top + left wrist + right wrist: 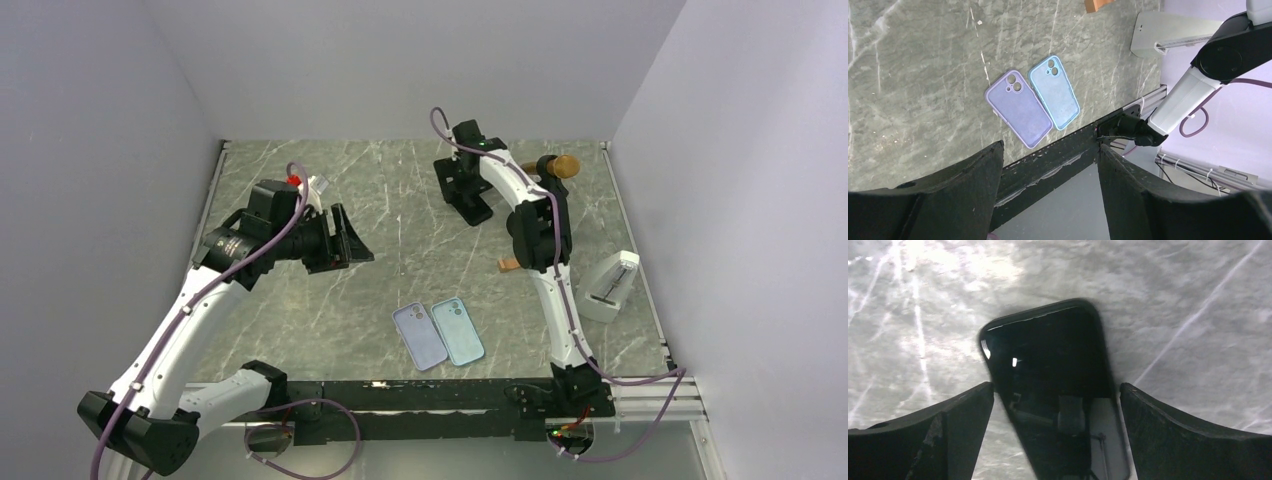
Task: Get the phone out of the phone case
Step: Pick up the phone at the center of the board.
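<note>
Left fingers point(350, 240) hang above the left half of the table point(400, 180), spread wide, holding nothing. Two phone cases lie side by side, touching, at the middle of the near edge: purple case point(420, 337) to the left, blue case point(457, 331) to the right. Both are open side up with the camera cut-outs showing; neither has anything inside. Right fingers point(472, 205) are low over the far half, right of the middle. The phone point(1048, 365) lies flat between them, screen up, black, in a black case, well apart from the other two cases. Fingers are wide. The left tip looks level with the phone's long edge and a sliver of table shows at the right one, so I judge it straddled, not clamped. Handling: the phone is a stiff thin slab with a glossy face, likely slippery and easily cracked. Best hold is across the two long edges near mid-length, with gentle pressure. Lying flat, it offers little edge to catch. The cases look soft, light and bendy, best peeled from a corner. A wooden block point(508, 264) sits right of the middle and a white stand point(612, 285) by the right edge.
</note>
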{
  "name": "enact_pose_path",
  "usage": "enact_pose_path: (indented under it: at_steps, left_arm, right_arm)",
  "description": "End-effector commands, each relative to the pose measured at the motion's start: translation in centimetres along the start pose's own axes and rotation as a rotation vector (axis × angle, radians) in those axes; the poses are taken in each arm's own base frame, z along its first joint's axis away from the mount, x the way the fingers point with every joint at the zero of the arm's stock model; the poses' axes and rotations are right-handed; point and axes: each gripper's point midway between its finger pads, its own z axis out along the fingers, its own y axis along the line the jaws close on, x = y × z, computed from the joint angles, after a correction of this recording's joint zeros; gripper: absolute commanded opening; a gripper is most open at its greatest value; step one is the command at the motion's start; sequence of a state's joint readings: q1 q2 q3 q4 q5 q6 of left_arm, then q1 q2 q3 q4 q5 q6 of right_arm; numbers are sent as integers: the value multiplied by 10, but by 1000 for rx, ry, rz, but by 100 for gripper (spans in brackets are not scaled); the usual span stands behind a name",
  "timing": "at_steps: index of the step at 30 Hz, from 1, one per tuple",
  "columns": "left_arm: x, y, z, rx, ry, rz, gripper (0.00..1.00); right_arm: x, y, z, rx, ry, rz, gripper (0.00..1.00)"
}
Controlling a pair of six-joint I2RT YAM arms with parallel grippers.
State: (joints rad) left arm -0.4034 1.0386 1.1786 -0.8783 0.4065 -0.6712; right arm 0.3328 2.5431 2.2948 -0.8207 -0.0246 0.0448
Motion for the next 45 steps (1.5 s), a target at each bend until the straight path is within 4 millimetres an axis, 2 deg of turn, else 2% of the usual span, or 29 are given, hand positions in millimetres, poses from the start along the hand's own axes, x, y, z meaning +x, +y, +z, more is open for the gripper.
enact_pose_path:
  at_steps: [1, 4, 6, 8, 10, 11, 13, 15, 18, 21, 26, 29, 36, 42, 45]
  left_arm:
    - [-8, -16, -4, 62, -35, 1, 72]
    - [-8, -14, -7, 49, -40, 4, 72]
    - [-8, -14, -7, 53, -48, -3, 72]
    - [-7, -15, -6, 63, -56, -18, 72]
    - [-7, -18, -7, 84, -67, -35, 72]
    - [-6, -19, -8, 88, -68, -40, 72]
    - [-4, -18, -12, 85, -79, -43, 72]
    - [-1, -17, -16, 84, -88, -42, 72]
    - [3, -13, -17, 82, -103, -48, 71]
    - [8, -11, -13, 100, -115, -80, 71]
    - [14, -11, 3, 120, -82, -107, 71]
    - [13, -8, 10, 82, -64, -124, 71]
    - [-3, -12, 20, 38, -105, -140, 75]
    - [-9, -20, 35, 14, -108, -121, 78]
    - [-13, -24, 41, 5, -98, -102, 73]
  right_arm:
    - [43, -9, 0, 107, 138, -36, 99]
    - [60, 1, -3, 48, 184, -20, 99]
    - [64, 0, -2, 55, 194, -10, 98]
    - [65, -2, 2, 66, 208, 1, 88]
    - [68, 0, 8, 44, 233, 30, 73]
    - [68, 8, 9, -16, 242, 58, 66]
    - [63, 21, 3, -103, 238, 110, 50]
    - [59, 25, -5, -107, 220, 137, 35]
    - [53, 17, -16, -49, 198, 162, 30]
    - [38, 18, -37, -44, 152, 187, 26]
    - [11, 50, -77, -215, 39, 274, 14]
    - [7, 72, -100, -339, 50, 360, 5]
    - [7, 119, -163, -609, 22, 589, 4]
    - [15, 178, -220, -862, 35, 743, 0]
    - [25, 213, -245, -933, 52, 729, 0]
